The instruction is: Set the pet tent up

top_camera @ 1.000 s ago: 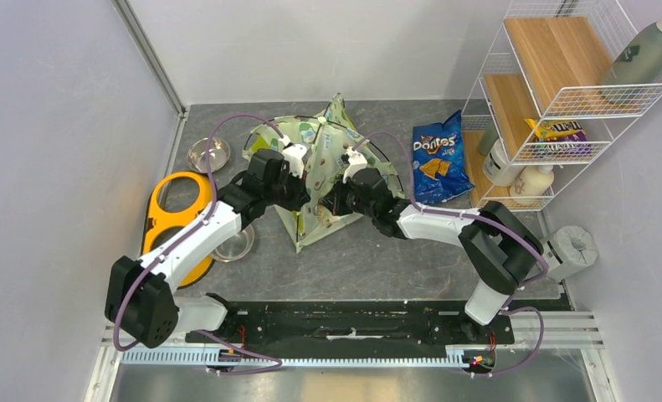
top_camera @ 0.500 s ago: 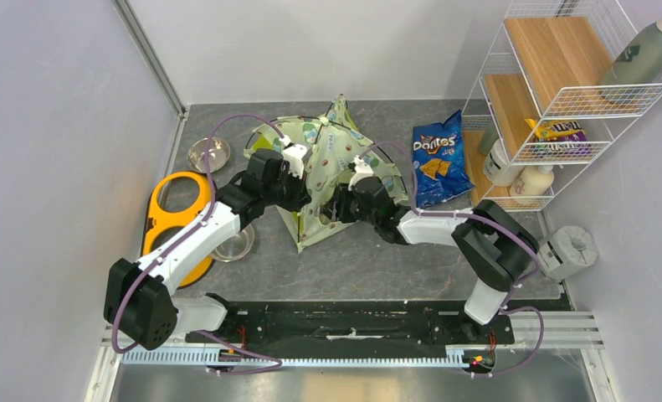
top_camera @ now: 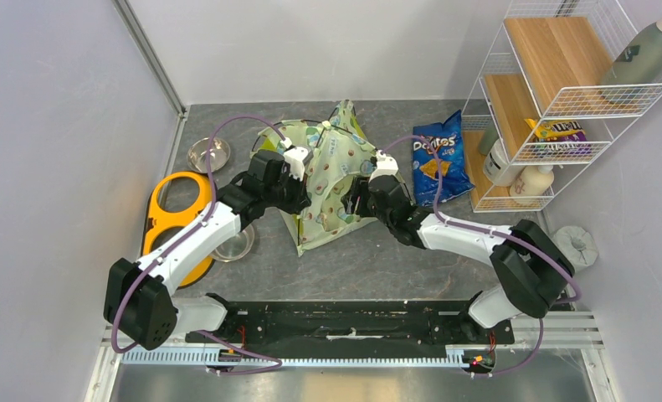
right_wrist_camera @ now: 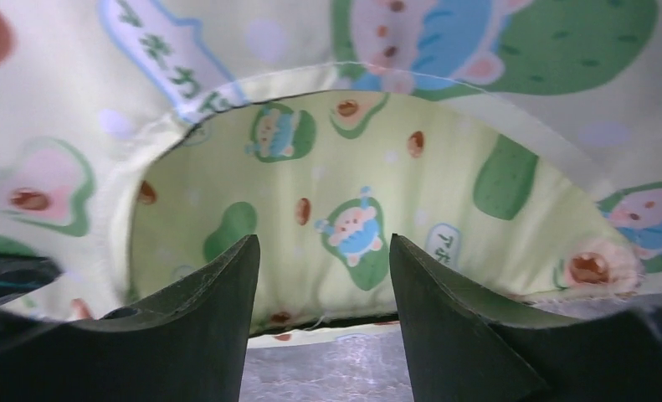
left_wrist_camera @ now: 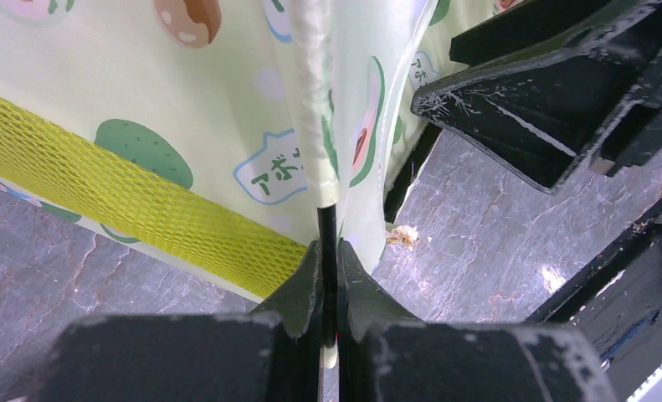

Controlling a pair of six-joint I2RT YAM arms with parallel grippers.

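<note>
Poles are the job now, I think. The pet tent sits half up in the far middle. The left gripper is squeezed on a black pole. The right gripper has its fingers apart. Next: bend the pole gently. The wire rack at right holds bottles and a candy bag.

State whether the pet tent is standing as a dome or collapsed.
Neither: the pet tent stands half up on the table, no full dome formed; the left gripper pinches a black pole.

Pale cream-green avocado-print pet tent with lime mesh band, thin black pole
</note>
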